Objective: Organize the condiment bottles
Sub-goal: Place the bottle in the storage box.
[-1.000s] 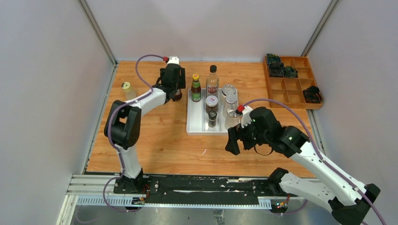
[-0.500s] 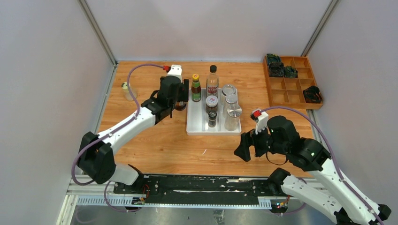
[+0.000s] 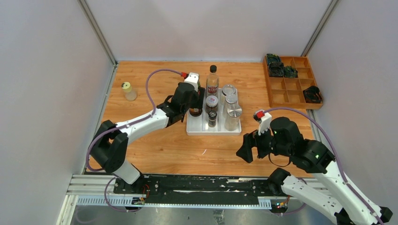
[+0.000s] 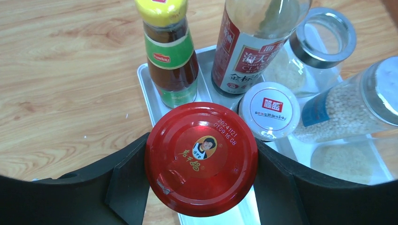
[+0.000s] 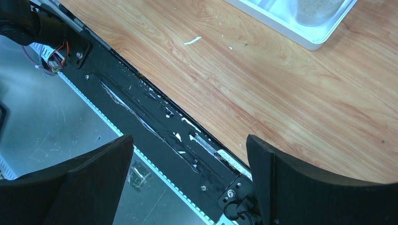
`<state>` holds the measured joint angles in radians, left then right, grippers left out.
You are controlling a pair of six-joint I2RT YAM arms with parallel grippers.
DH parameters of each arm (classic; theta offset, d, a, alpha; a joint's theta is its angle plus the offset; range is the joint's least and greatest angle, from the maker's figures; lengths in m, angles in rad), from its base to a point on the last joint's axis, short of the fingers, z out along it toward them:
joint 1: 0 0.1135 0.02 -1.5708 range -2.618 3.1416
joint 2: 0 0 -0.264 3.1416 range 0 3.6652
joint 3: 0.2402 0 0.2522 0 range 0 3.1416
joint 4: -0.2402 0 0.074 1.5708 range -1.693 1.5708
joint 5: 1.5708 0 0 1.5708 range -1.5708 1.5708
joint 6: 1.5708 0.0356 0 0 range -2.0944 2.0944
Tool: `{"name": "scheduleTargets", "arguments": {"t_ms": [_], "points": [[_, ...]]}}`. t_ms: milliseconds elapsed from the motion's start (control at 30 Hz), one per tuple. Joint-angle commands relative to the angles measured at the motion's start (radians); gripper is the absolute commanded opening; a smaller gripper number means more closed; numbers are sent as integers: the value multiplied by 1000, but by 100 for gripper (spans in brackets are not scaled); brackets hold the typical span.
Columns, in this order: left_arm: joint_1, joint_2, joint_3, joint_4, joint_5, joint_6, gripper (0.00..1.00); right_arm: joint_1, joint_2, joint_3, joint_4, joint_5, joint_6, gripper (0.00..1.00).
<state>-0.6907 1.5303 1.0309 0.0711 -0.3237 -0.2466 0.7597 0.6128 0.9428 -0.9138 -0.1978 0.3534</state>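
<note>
Left wrist view: the left gripper's (image 4: 202, 180) black fingers (image 4: 126, 183) pinch a round red-lidded jar (image 4: 201, 158) stamped "20241121" over the white tray's (image 4: 143, 76) left side, with a yellow-capped green-labelled bottle (image 4: 171, 65) and a tall red-labelled "CLAS" bottle (image 4: 244, 54) standing behind, the arm stretched forward, while the right gripper (image 5: 187, 173) hangs spread and empty at the wooden table's (image 5: 291, 93) near edge.

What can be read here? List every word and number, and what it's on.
"20241121", "01 09 16 G8", "老干妈": top of the red-lidded jar.
"海天", "CLAS", "金标": tall bottle, red label.
white lid: red logo and fine print unreadable.
yellow-capped bottle: logo blurred.
</note>
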Motion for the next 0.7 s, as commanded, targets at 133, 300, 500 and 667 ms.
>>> {"name": "scheduleTargets", "arguments": {"t_ms": [133, 300, 500, 667], "points": [[-3, 91, 100, 181, -35, 69, 54, 14, -12, 28, -48, 18, 8, 96], [0, 130, 113, 212, -61, 89, 53, 15, -8, 15, -46, 21, 8, 96], [11, 155, 109, 245, -79, 76, 53, 15, 2, 8, -42, 23, 6, 96], [15, 170, 82, 275, -89, 75, 53, 15, 7, 3, -37, 21, 6, 96]]}}
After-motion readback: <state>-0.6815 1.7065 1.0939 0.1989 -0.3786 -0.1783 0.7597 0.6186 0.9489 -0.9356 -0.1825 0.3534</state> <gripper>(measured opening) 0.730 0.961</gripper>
